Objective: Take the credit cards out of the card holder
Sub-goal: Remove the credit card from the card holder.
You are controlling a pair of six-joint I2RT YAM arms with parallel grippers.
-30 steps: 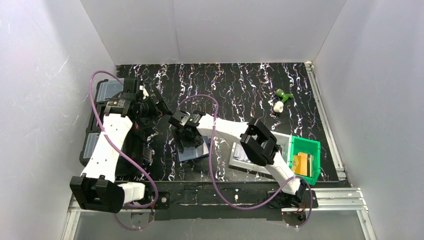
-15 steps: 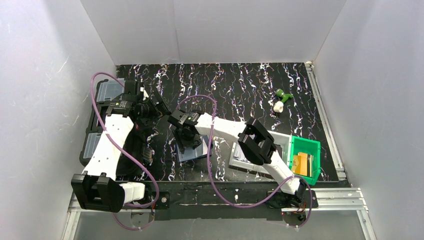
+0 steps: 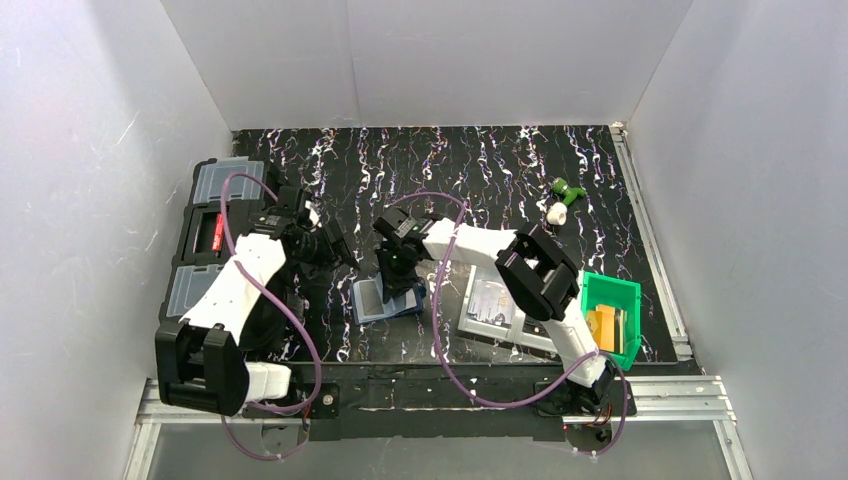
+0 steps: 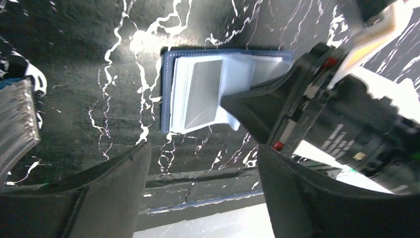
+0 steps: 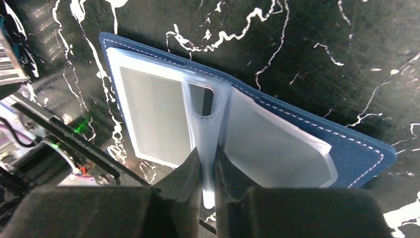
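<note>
Counter (image 3: 480, 170): black with white marbling, walled in by white panels on three sides.
Card holder (image 3: 372, 300): navy, lying open and flat on the counter, near the front edge and a little left of centre, with its pale blue clear sleeves facing up.
Sleeves, right wrist view: one lies flat on each half of the holder. A middle sleeve (image 5: 205, 124) stands up from the fold.
Right end effector (image 5: 207, 154): its two black fingers are clenched on the lower edge of the upright middle sleeve, pinching it tight. The arm reaches across from the right side to get there.
Sleeve contents: a dark patch shows through the pinched sleeve. I cannot tell whether it is a card or the counter behind it.
Left end effector (image 4: 203, 153): released, fingers spread wide and touching nothing. It hangs over the counter just left of the card holder, pointing toward the holder and the right arm's wrist.
Gold-tan boxy item: in the green bin (image 3: 615, 290) at the right front of the counter, well apart from the holder.
Grey tray (image 3: 495, 300): flat, between the holder and the green bin.
Organiser case (image 3: 215, 185): black with clear lids, along the left edge.
Small green and white object (image 3: 560, 200): far right, toward the back.
</note>
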